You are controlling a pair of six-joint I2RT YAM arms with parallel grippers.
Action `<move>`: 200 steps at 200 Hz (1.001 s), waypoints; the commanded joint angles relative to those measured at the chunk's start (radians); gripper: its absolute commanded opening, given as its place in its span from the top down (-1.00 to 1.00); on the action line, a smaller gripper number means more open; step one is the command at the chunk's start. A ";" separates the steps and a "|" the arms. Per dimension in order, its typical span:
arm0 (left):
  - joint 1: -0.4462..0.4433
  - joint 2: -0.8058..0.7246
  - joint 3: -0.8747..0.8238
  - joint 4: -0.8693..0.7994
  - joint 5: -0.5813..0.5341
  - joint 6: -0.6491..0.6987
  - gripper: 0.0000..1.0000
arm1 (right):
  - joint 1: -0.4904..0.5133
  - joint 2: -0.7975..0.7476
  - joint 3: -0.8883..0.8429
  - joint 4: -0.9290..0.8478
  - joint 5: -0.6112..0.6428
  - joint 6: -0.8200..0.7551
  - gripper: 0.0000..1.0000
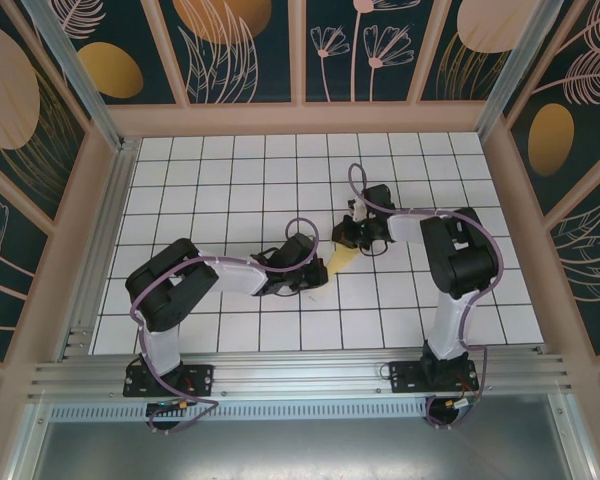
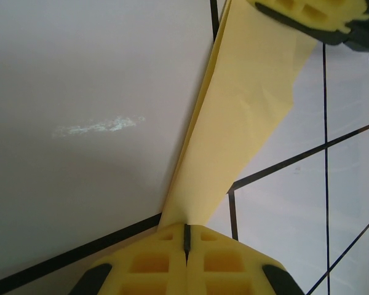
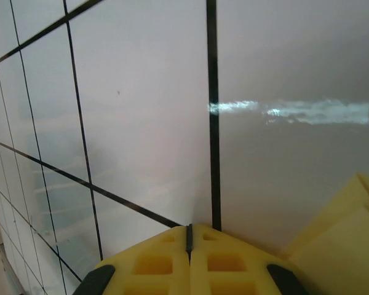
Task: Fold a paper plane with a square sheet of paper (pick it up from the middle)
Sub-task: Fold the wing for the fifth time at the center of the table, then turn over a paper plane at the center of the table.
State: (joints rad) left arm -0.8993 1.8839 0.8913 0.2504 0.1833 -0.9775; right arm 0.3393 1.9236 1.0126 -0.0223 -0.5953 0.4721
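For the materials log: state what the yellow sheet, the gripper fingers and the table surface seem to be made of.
Sheet: thin matte paper, sharply creased.
Left gripper's fingers: yellow moulded plastic or foam, likely; recessed grid pockets.
Table: glossy white tiled surface, dark lines, showing glare; material uncertain.

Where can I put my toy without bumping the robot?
Back tile rows along the far wall are bare, also the corner past the right arm. The middle is crowded: left end effector and right end effector meet at the folded yellow paper.
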 commanded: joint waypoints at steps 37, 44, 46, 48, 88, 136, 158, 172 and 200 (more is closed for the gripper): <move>-0.006 0.066 -0.055 -0.140 0.018 0.011 0.97 | -0.107 0.072 0.036 0.050 -0.039 -0.029 0.92; -0.007 0.065 -0.055 -0.141 0.019 0.010 0.97 | -0.125 0.075 0.029 0.076 -0.058 -0.022 0.92; -0.007 0.065 -0.057 -0.140 0.018 0.011 0.97 | -0.131 0.076 0.028 0.082 -0.061 -0.021 0.92; -0.007 0.065 -0.058 -0.141 0.019 0.010 0.97 | -0.135 0.077 0.027 0.088 -0.065 -0.019 0.92; -0.006 0.065 -0.060 -0.133 0.022 0.010 0.97 | -0.218 0.080 0.032 0.199 -0.122 -0.017 0.91; -0.006 0.001 -0.016 -0.145 0.013 0.026 0.76 | -0.234 -0.036 0.025 0.185 -0.110 -0.003 0.89; -0.007 -0.095 0.021 -0.151 -0.038 0.047 0.36 | -0.231 -0.160 -0.015 0.070 -0.013 0.045 0.71; -0.008 -0.152 0.025 -0.147 -0.084 0.081 0.21 | -0.231 -0.233 -0.057 0.016 0.032 0.067 0.46; -0.048 -0.196 0.073 -0.231 -0.238 0.243 -0.04 | -0.231 -0.359 -0.154 -0.045 0.083 0.106 -0.05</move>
State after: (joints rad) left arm -0.9131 1.7359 0.9020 0.1257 0.0914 -0.8894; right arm 0.1043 1.6508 0.9390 0.0380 -0.5888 0.5320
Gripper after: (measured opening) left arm 0.475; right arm 0.437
